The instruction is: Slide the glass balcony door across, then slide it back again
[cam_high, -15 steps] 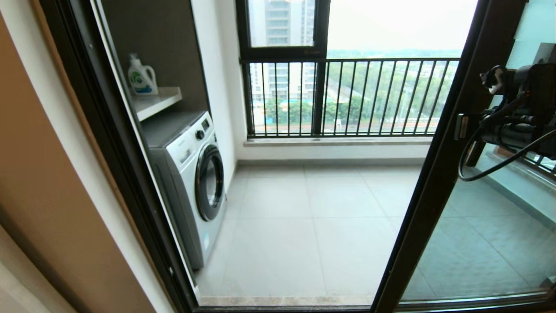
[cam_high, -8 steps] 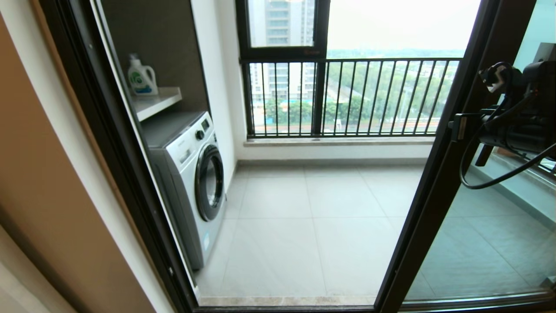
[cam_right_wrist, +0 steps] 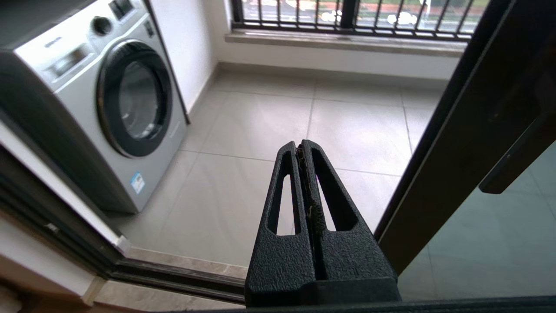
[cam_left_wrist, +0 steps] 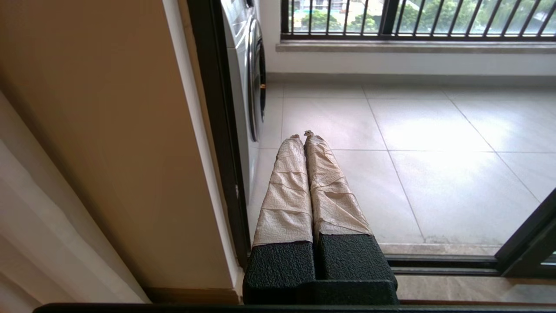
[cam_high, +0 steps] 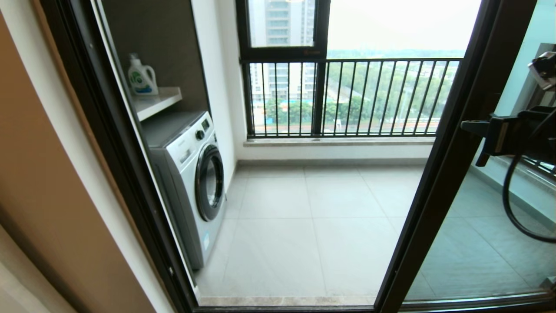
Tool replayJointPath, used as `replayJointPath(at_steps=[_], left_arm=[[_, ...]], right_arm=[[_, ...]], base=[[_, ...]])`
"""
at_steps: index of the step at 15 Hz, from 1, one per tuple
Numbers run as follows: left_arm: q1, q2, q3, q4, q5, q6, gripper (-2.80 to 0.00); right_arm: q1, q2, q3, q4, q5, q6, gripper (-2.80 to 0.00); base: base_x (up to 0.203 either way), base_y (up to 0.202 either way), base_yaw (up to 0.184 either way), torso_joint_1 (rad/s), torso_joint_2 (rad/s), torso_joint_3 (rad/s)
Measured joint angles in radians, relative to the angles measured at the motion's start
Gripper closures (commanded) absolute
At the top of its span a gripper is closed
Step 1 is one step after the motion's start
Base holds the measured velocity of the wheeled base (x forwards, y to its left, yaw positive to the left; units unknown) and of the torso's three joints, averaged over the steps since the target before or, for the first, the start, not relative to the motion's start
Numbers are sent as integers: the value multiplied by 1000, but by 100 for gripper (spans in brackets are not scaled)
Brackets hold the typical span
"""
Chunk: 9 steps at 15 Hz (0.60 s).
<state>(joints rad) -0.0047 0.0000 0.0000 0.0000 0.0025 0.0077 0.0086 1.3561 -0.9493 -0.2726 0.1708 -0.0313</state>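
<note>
Glass balcony door [cam_high: 451, 174] upright, at right; right gripper [cam_right_wrist: 301, 150] closed, apart.

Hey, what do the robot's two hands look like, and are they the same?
No. The left hand has long fingers wrapped in crinkled beige tape over a textured black base. The right hand is bare textured black plastic, its tapered fingers pierced by long slots. In the head view, the right arm is black with a looping black cable.

right hand [cam_high: 471, 127] drawn back rightward — glass balcony door [cam_high: 451, 174] slid slightly right
</note>
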Motion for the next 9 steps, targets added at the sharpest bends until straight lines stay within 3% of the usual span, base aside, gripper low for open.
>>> replayJointPath(at_steps=[4, 6, 9], left_arm=[[0, 0, 0, 0, 0, 0, 0], [0, 0, 0, 0, 0, 0, 0], [0, 0, 0, 0, 0, 0, 0]], right_arm=[[62, -340, 167, 74, 30, -2, 0], [79, -533, 214, 201, 29, -18, 0], [85, -796, 247, 426, -11, -116, 0]], base=[[0, 0, 0, 0, 0, 0], [0, 0, 0, 0, 0, 0], [0, 0, 0, 0, 0, 0]])
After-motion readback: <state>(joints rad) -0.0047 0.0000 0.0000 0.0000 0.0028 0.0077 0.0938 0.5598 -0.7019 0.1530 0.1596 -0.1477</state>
